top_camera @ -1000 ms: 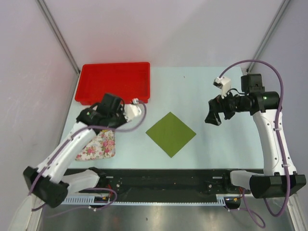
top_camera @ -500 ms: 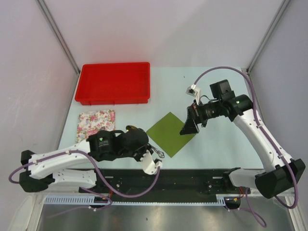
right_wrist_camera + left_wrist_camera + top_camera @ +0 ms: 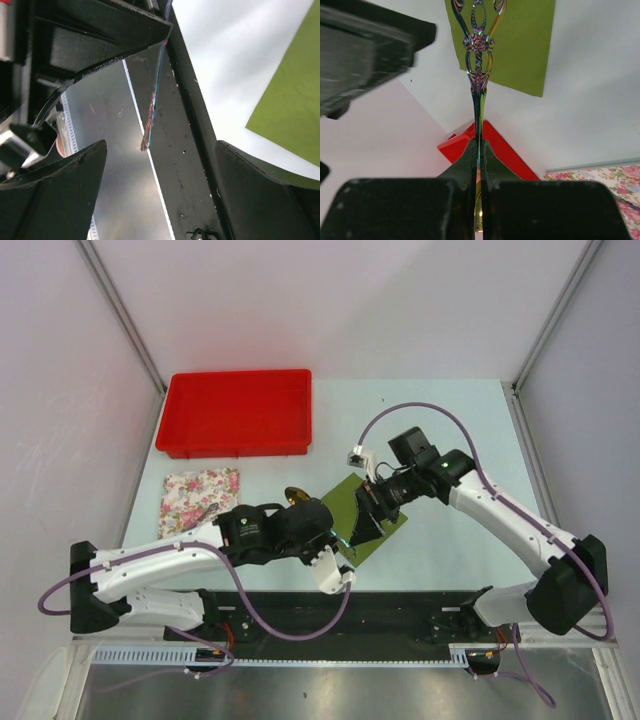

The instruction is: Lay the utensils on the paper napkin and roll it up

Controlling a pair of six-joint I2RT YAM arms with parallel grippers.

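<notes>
Two arms crowd over the green napkin

The left gripper [image 3: 479, 146] pinches a thin shiny utensil [image 3: 479, 75] tight. The right gripper [image 3: 160, 144] has its fingers wide, with nothing in them. The paper napkin [image 3: 347, 494] lies mid-bench, nearer the near edge. The arms may bump, or the utensil may push the light paper away. The top and right wrist views show how close the arms are. The left wrist view best shows the pinch.
</notes>
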